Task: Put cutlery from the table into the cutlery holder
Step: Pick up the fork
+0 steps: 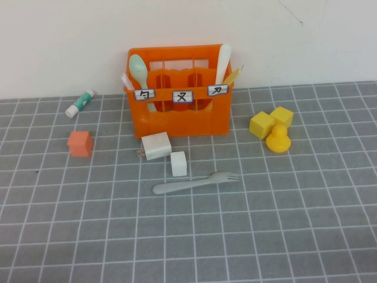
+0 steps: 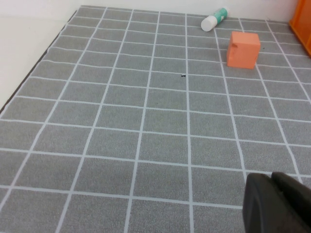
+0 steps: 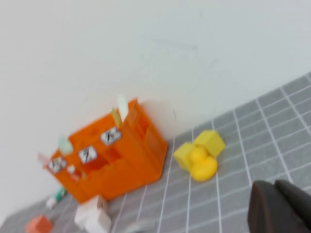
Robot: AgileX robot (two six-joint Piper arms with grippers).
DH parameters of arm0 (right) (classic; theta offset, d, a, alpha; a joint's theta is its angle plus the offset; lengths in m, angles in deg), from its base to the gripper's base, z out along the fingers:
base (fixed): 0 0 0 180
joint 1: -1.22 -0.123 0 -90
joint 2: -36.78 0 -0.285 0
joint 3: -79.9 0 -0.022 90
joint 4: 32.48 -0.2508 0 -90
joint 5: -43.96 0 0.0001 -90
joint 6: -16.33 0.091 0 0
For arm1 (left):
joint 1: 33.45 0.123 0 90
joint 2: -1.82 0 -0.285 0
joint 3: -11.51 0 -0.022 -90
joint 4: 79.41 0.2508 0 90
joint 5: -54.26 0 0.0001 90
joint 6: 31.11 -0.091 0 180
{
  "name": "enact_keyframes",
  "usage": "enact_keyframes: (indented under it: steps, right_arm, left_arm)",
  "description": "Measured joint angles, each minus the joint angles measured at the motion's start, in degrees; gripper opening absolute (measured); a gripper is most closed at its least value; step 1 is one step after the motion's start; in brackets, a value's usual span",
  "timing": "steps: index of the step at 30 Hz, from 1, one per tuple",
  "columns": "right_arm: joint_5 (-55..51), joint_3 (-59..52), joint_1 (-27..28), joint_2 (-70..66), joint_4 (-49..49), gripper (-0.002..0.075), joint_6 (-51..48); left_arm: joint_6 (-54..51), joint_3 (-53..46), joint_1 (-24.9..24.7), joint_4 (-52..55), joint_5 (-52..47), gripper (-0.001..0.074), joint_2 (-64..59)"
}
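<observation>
A grey fork (image 1: 197,181) lies flat on the tiled surface (image 1: 283,224) just before the orange cutlery holder (image 1: 179,112), unpicked, with the left tool (image 2: 279,204) and right tool (image 3: 282,206) both back off it, both shut and empty.

Lab tabletop: grey gridded mat (image 1: 294,224), plain white wall (image 1: 59,41), staged toys.
</observation>
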Motion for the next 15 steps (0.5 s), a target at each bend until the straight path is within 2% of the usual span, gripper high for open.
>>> enact_keyframes:
  steps: [5, 10, 15]
  right_arm:
    - [-5.2, 2.0, 0.0, 0.0, -0.1, -0.0003, -8.4]
    - [-11.4, 11.1, 0.0, -1.9, -0.1, -0.0003, -23.0]
    - [-15.9, 19.8, 0.0, -8.2, -0.2, -0.0003, -29.8]
  left_arm:
    - [0.0, 0.0, 0.0, 0.0, 0.0, -0.0001, 0.0]
    - [0.0, 0.0, 0.0, 0.0, 0.0, -0.0001, 0.0]
    - [-0.1, 0.0, 0.0, 0.0, 0.0, -0.0001, 0.0]
